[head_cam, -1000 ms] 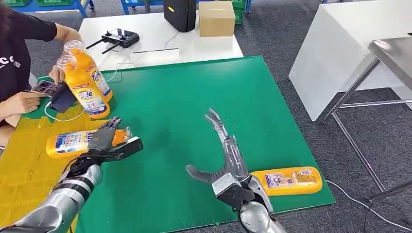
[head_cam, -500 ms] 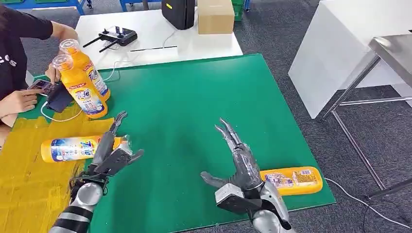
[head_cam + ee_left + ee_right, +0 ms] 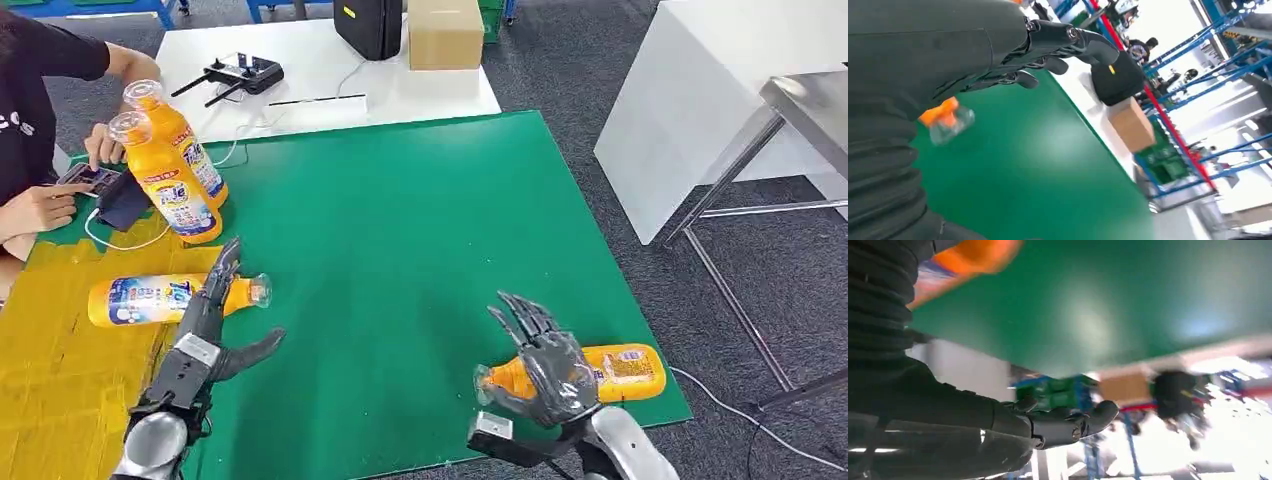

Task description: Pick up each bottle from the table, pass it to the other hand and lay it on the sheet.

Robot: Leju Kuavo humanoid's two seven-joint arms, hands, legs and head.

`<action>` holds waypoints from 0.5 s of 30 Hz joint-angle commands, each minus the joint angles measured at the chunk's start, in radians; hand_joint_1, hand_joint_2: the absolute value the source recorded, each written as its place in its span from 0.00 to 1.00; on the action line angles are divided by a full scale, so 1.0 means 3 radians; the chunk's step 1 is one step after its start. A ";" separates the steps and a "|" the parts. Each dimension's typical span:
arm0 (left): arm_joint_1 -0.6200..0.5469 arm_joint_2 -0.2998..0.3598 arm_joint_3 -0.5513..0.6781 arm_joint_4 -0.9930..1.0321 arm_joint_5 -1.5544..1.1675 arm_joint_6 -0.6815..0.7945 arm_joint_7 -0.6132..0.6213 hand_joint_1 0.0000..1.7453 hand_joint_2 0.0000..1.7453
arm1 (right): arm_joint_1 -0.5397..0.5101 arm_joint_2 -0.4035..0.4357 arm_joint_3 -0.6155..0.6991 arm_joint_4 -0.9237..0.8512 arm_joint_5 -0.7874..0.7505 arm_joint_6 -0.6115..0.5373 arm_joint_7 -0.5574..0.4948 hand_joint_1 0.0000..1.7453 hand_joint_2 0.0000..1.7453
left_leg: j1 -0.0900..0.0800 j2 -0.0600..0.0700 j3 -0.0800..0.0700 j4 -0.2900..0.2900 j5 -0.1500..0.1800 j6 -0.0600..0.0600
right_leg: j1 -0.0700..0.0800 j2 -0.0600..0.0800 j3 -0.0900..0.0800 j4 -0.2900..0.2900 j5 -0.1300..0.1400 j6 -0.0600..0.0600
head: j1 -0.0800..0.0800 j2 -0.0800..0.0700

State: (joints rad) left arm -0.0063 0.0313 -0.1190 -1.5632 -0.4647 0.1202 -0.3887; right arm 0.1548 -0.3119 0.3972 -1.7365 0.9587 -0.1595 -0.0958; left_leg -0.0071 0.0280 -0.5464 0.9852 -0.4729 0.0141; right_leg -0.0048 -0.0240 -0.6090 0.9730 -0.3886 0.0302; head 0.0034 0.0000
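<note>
The robot hand (image 3: 998, 55) fills the upper left, fingers spread; a bottle (image 3: 945, 117) neck shows below on the green counter (image 3: 1038, 170).

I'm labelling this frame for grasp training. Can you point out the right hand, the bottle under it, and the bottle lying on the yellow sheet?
right hand (image 3: 548, 368), head view, back of the hand.
bottle under it (image 3: 625, 367), head view, labelled body.
bottle on the yellow sheet (image 3: 150, 299), head view, blue label.

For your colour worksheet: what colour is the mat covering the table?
Green, clearest in the head view.
</note>
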 commanded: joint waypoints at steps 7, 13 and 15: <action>0.0033 -0.0171 0.0051 0.0028 0.0268 -0.0173 -0.0037 0.00 1.00 | 0.0448 -0.0715 -0.0693 0.0090 -0.0334 0.0217 0.0077 0.00 1.00 | -0.0002 -0.0009 0.0007 -0.0001 -0.0006 0.0003 | -0.0003 -0.0002 0.0008 -0.0002 -0.0004 0.0001 | -0.0001 0.0000; 0.0033 -0.0171 0.0051 0.0028 0.0268 -0.0173 -0.0037 0.00 1.00 | 0.0448 -0.0715 -0.0693 0.0090 -0.0334 0.0217 0.0077 0.00 1.00 | 0.0005 -0.0005 0.0020 -0.0001 -0.0012 0.0000 | 0.0002 0.0007 0.0021 -0.0006 -0.0007 0.0000 | -0.0001 0.0000; 0.0015 -0.0170 0.0043 0.0041 0.0290 -0.0173 -0.0037 0.00 1.00 | 0.0442 -0.0688 -0.0762 0.0167 -0.0334 0.0244 0.0100 0.00 1.00 | 0.0002 -0.0002 0.0014 -0.0003 -0.0007 0.0001 | 0.0000 0.0003 0.0013 -0.0005 -0.0004 0.0000 | -0.0001 0.0000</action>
State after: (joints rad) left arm 0.0201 -0.0046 -0.1095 -1.5843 -0.3880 0.0748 -0.4021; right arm 0.2863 -0.5200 0.2209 -1.7498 0.8648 -0.1034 -0.0694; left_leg -0.0076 0.0303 -0.5454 0.9853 -0.4740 0.0155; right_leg -0.0053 -0.0233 -0.6090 0.9728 -0.3886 0.0304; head 0.0031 0.0000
